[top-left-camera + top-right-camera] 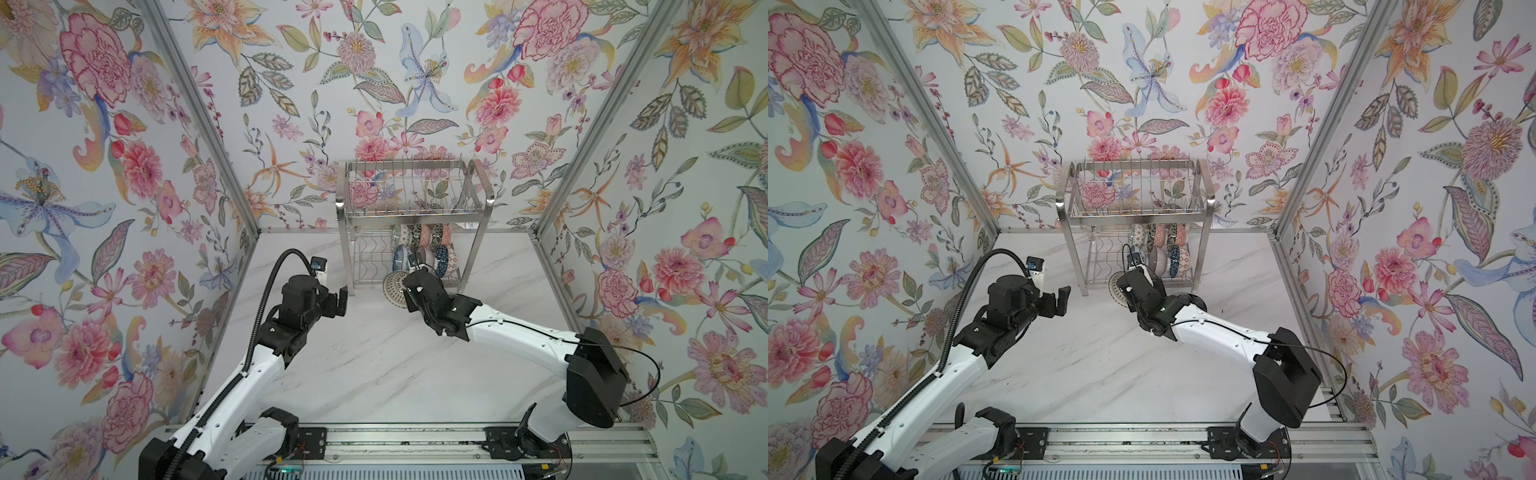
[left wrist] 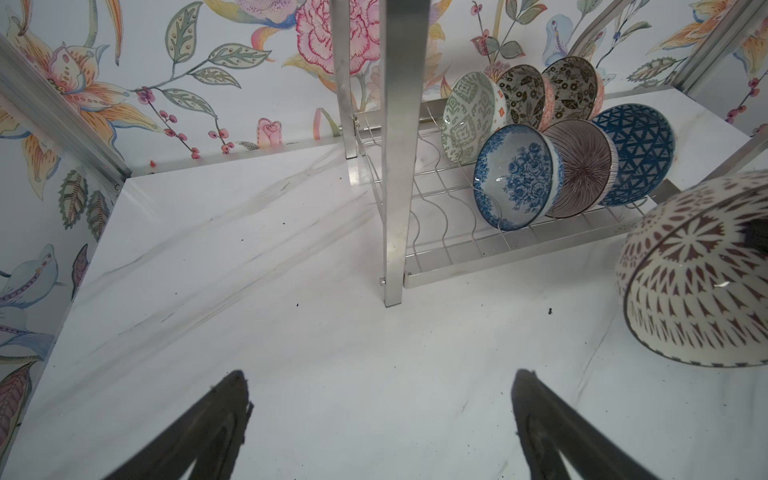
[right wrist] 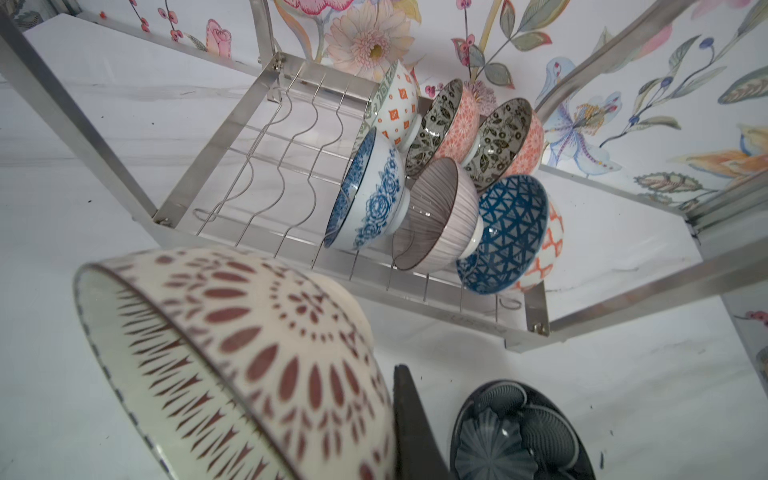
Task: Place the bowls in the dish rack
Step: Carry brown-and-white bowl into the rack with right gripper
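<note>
In both top views the dish rack (image 1: pixel 415 210) (image 1: pixel 1136 208) stands at the far middle of the marble table (image 1: pixel 374 374), and bowls (image 1: pixel 424 249) stand on edge in the right part of its lower tier. The left gripper (image 1: pixel 337 300) hovers above the table just left of the rack's near-left leg, jaws spread wide and empty. The right gripper (image 1: pixel 409 286) is clenched on the rim of a cream-and-brown bowl (image 1: pixel 394 286) (image 1: pixel 1115 286), which is held tilted off the table just in front of the rack's near edge. The left wrist view shows two dark fingers (image 2: pixel 216 428) wide apart over bare marble. Past the rack's leg six bowls stand in two rows: a green-patterned bowl (image 2: pixel 469 116) and two leaf-patterned bowls (image 2: pixel 523 95) in the far row, and a blue floral bowl (image 2: pixel 515 178), a purple striped bowl (image 2: pixel 582 166) and a blue triangle bowl (image 2: pixel 640 153) in the near row. The right wrist view shows one finger (image 3: pixel 409 415) against the outside of the held bowl, its partner hidden. A dark ribbed bowl (image 3: pixel 519 432) lies on the table beside it.
</note>
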Motion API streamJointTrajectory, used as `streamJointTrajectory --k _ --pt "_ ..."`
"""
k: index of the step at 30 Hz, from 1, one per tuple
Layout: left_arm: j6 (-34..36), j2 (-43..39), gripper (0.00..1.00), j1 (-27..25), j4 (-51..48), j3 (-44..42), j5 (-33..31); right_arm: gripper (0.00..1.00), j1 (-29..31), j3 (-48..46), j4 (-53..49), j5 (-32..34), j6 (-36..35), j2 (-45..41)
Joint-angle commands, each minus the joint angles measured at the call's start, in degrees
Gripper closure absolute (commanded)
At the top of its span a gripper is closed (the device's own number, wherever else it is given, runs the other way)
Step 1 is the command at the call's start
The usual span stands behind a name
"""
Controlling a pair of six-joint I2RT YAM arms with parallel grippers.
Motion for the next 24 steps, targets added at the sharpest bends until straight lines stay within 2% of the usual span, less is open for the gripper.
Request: streamJointTrajectory --k 1,11,24 --pt "2.65 -0.20 0.01 1.56 -0.49 2.39 2.96 1.00 -1.89 6.04 1.89 1.99 -5.22 4.68" --pt "9.80 4.16 0.01 2.68 -3.19 5.95 7.22 1.00 -5.23 18.97 7.43 -1.55 -12.64 17.48" --pt "10.55 1.27 0.01 5.26 -2.31 6.21 7.66 1.00 -7.71 35.99 12.40 2.37 -23.85 30.99"
